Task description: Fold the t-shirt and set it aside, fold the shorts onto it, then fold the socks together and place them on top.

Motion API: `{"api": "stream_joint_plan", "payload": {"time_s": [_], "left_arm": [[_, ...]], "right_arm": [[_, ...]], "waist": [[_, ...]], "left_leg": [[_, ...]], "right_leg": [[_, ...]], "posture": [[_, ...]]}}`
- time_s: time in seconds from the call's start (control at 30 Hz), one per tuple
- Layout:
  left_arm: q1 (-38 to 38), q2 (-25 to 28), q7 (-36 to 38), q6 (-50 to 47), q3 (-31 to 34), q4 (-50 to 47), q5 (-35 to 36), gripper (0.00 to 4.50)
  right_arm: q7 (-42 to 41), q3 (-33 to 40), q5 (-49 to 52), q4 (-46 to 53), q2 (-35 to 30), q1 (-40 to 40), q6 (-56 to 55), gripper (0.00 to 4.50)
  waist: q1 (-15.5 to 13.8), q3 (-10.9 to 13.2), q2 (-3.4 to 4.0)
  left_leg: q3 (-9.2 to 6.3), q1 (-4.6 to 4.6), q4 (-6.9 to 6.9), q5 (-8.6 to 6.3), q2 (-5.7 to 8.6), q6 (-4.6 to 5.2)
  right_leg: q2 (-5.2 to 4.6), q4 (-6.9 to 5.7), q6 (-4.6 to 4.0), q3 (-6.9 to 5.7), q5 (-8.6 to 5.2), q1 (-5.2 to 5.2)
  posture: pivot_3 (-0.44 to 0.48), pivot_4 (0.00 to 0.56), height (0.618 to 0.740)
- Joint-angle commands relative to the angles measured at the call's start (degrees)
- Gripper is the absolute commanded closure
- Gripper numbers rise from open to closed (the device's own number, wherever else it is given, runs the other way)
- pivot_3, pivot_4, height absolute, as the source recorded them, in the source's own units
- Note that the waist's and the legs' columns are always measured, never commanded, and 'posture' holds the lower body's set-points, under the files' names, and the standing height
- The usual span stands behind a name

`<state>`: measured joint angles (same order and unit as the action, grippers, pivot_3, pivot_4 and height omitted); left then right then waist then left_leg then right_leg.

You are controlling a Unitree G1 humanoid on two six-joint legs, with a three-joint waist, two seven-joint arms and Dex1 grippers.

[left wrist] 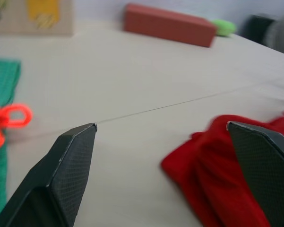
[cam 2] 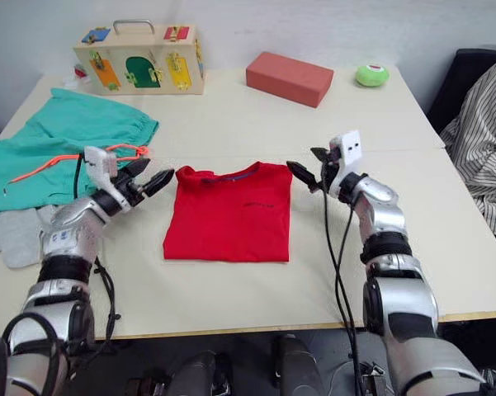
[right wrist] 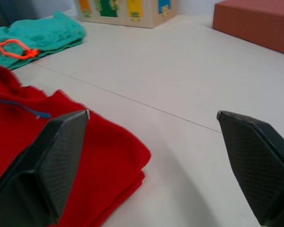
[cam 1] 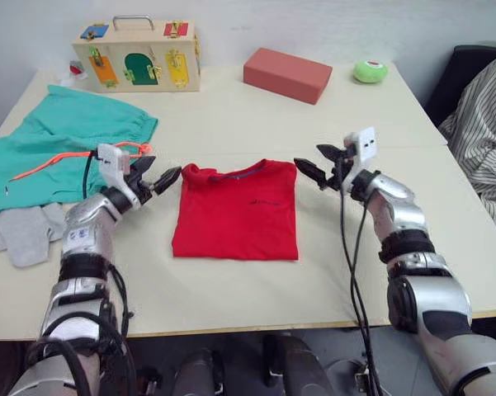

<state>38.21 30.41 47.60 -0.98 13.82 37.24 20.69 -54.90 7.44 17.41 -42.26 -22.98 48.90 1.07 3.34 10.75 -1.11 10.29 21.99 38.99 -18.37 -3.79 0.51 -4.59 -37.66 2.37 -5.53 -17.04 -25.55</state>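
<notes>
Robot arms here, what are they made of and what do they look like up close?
Both arms are jointed silver-grey shells with black bands and loose black cables. The left gripper and right gripper each carry a small white box and end in two black, pointed fingers with a fine grid-textured surface.

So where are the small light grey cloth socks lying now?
In the left eye view, the small light grey cloth socks lie near the table's left edge, against the near hem of the teal-green cloth shorts, beside the left arm.
</notes>
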Motion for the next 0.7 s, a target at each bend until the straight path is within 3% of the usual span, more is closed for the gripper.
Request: {"api": "stream_joint_plan", "payload": {"time_s": [0.03,0.27,0.37,0.5,0.6,0.7], "left_arm": [[-6.93,4.38,8.66,3.68,-1.10,-14.89,0.97,0.02],[-23.73,12.45,20.28,8.90,-6.01,-34.00,-1.50,0.02],[-26.42,12.00,18.57,12.99,-8.16,-32.77,-5.65,0.02],[-24.15,9.31,13.18,16.78,-10.86,-27.14,-11.56,0.02],[-22.13,8.05,10.73,17.00,-13.51,-24.16,-15.26,0.00],[-20.77,8.27,10.89,16.01,-15.73,-22.12,-17.12,0.61]], "right_arm": [[-9.20,-3.42,3.14,19.56,-3.52,-8.09,3.10,0.00],[-13.86,-13.97,-1.03,44.57,-8.06,-25.56,0.99,0.00],[-9.68,-17.28,-6.18,45.33,-6.51,-28.13,-2.03,0.00],[-4.64,-20.31,-13.65,39.82,-5.59,-27.42,-7.16,0.00],[-2.18,-21.60,-18.00,33.94,-6.13,-25.00,-10.82,0.52],[-2.31,-22.41,-19.37,30.52,-7.19,-23.65,-14.34,1.53]], "waist": [[-0.08,0.00,0.00],[-0.31,0.00,0.00],[-0.35,0.00,0.00],[-0.56,-0.01,-0.01],[-0.81,-0.01,-0.02],[-1.09,-0.04,-0.06]], "left_leg": [[-0.01,0.05,0.01,-0.01,-0.02,-0.02],[-0.06,-0.10,0.10,-0.01,0.02,-0.02],[-0.05,-0.23,0.04,-0.02,0.02,-0.06],[-0.05,-0.31,0.03,-0.02,0.02,-0.08],[-0.03,-0.31,0.04,-0.02,0.03,-0.06],[0.01,-0.48,0.07,-0.01,0.03,-0.04]], "right_leg": [[0.02,0.03,0.00,-0.01,0.00,-0.02],[-0.07,0.12,-0.03,0.02,-0.01,0.07],[-0.08,0.07,-0.10,0.05,-0.05,0.10],[-0.08,0.01,-0.22,0.05,-0.05,0.12],[-0.09,0.01,-0.23,0.04,-0.05,0.12],[-0.09,-0.01,-0.23,0.05,-0.05,0.26]], "posture": [[0.000,0.150,0.740],[0.000,0.150,0.740],[0.000,0.150,0.740],[0.000,0.150,0.740],[0.000,0.150,0.740],[0.000,0.150,0.740]]}}
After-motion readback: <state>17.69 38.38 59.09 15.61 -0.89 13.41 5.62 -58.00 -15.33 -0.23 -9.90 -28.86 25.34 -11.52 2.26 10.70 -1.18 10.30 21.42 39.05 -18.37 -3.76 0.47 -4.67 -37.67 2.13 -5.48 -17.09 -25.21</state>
